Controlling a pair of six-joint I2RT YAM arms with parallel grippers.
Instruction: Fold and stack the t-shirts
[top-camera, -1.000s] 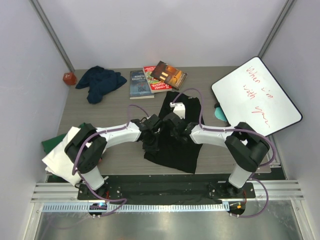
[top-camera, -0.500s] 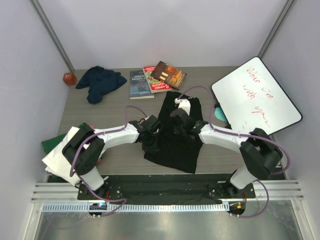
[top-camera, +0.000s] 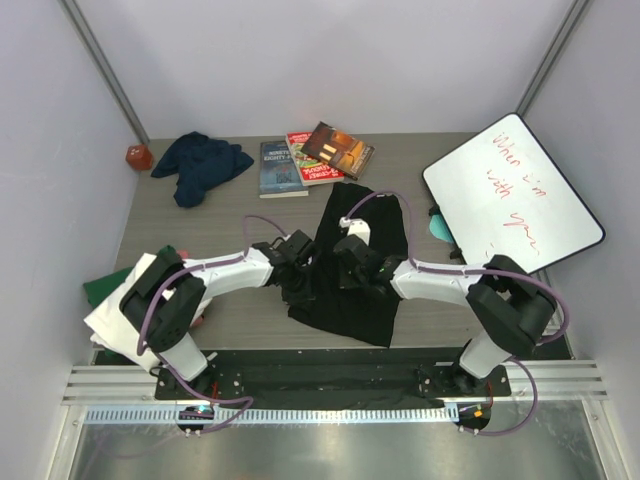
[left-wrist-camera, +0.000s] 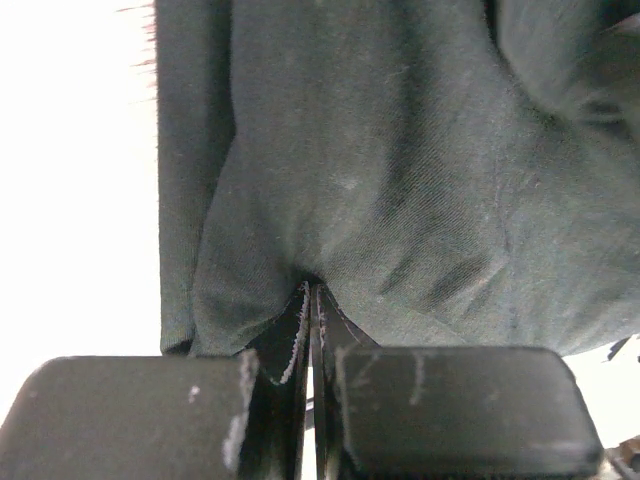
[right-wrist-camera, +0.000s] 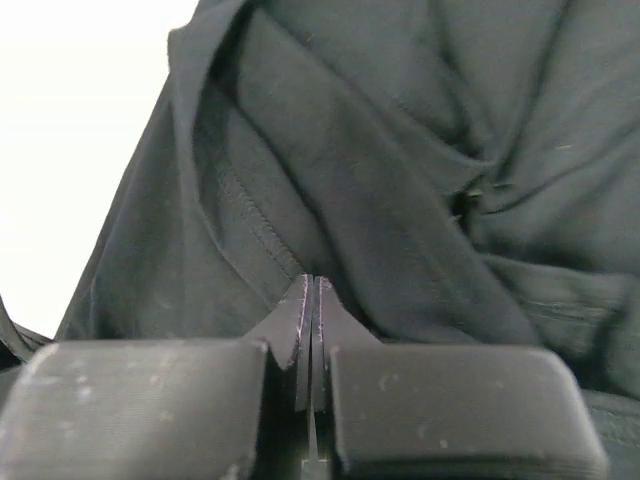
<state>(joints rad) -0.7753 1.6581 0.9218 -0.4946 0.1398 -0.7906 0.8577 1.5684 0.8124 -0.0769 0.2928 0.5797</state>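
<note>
Black t-shirt (top-camera: 345, 305) stays pinched by left end effector (left-wrist-camera: 312, 292) and pulled-back right end effector (right-wrist-camera: 311, 285).

Top cam overhead, wrist cams close-up, all share black tee (top-camera: 345, 315)

Grey wood-grain table (top-camera: 200, 230), plain white walls (top-camera: 330, 60).

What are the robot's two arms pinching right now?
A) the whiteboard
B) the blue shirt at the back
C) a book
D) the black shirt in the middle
D: both wrist views show the jaws shut on folds of the black shirt, while the blue shirt, the books and the whiteboard lie apart from the arms.
</note>
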